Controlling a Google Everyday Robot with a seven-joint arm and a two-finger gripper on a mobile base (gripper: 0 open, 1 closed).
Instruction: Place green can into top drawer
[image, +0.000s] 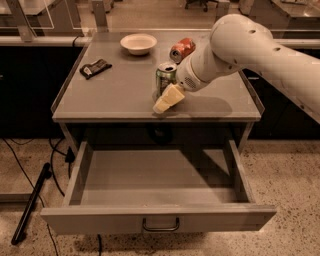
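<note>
The green can (164, 76) stands upright on the grey table top (120, 95), near its front edge and right of the middle. My gripper (167, 98) is right at the can's near side, low against it, on the end of the white arm (240, 45) that comes in from the right. Part of the can is hidden behind the gripper. The top drawer (100, 221) is pulled wide open below the table. Its inside is empty and its bar handle (161, 225) faces the front.
A red can (182, 49) lies on its side at the back of the table, next to a white bowl (138, 43). A small black object (95, 68) lies at the left. A black cable and a dark rod (31, 202) lie on the floor at the left.
</note>
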